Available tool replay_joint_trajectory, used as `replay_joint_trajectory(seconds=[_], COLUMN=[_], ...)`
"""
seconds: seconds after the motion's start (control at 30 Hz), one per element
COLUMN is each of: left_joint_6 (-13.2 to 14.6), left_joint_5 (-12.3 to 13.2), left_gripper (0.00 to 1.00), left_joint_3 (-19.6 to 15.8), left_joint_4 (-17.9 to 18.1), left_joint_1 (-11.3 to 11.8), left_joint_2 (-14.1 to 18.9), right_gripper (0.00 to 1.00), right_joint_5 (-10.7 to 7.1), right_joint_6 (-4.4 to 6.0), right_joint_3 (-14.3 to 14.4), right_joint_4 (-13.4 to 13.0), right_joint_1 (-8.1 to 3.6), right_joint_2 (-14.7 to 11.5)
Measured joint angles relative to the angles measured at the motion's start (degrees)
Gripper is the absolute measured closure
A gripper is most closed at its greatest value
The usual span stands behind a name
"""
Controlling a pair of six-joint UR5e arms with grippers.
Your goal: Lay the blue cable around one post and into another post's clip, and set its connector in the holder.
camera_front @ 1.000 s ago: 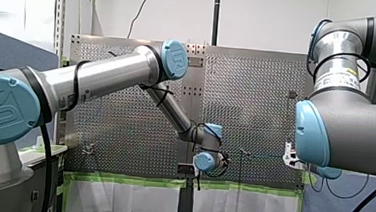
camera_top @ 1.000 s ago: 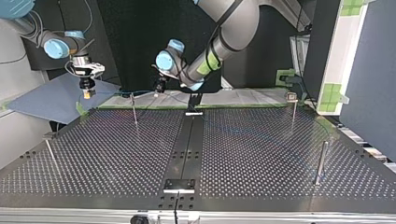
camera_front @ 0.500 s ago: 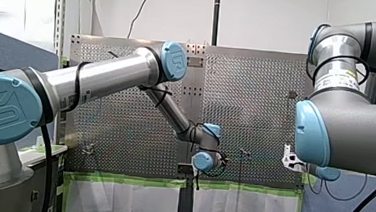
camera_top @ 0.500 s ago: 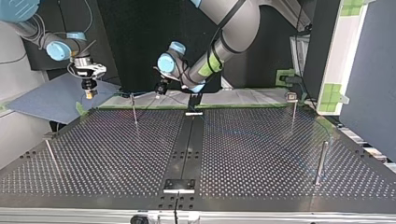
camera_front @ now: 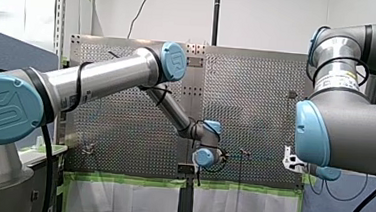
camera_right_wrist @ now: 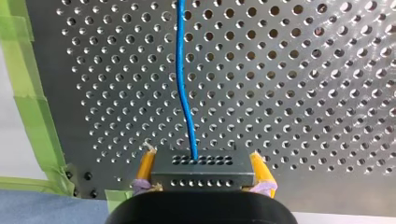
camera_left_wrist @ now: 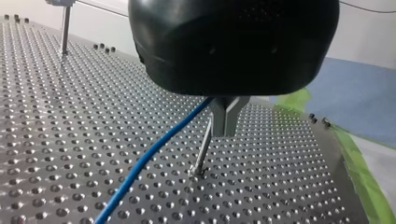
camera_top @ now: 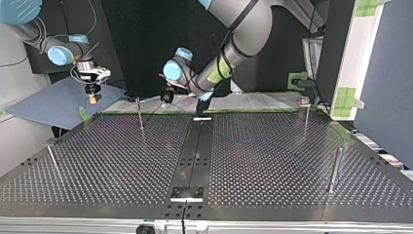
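In the left wrist view my left gripper (camera_left_wrist: 224, 122) is shut on the blue cable (camera_left_wrist: 148, 157), which trails away low over the perforated table. A thin post (camera_left_wrist: 202, 150) stands just under its metal fingertips. In the top view that gripper (camera_top: 166, 97) hangs at the table's far edge, beside a thin post (camera_top: 140, 114). My right gripper (camera_right_wrist: 201, 164) is shut on the grey connector (camera_right_wrist: 201, 166), held between yellow pads, with the cable (camera_right_wrist: 183, 79) running straight ahead of it. It hovers at the top view's far left (camera_top: 92, 96), off the table's corner.
More posts stand at the top view's right (camera_top: 306, 115) (camera_top: 334, 169) and near left (camera_top: 53, 162). A dark centre strip carries a small plate at the far end (camera_top: 202, 118) and another at the near end (camera_top: 186, 193). Green tape (camera_right_wrist: 29, 88) lines the table's far edge.
My left gripper has crept a little onward over the table's far edge with the cable in it. My right gripper has hardly shifted and still holds the connector.
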Motion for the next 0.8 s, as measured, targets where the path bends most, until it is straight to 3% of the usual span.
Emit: replay_joint_trajectory(seconds=[0.4,0.8], left_joint_6=[0.0,0.0], left_joint_5=[0.5,0.7], left_gripper=[0.98,0.98], left_joint_3=[0.9,1.5], left_joint_4=[-0.5,-0.7], left_joint_1=[0.9,1.2], left_joint_2=[0.0,0.0], right_gripper=[1.00,1.00], right_joint_5=[0.00,-0.08], right_joint_6=[-0.01,0.25], right_joint_3=[-1.5,-2.6], right_joint_4=[0.6,-0.9], right_joint_1=[-0.01,-0.03], right_joint_2=[0.0,0.1])
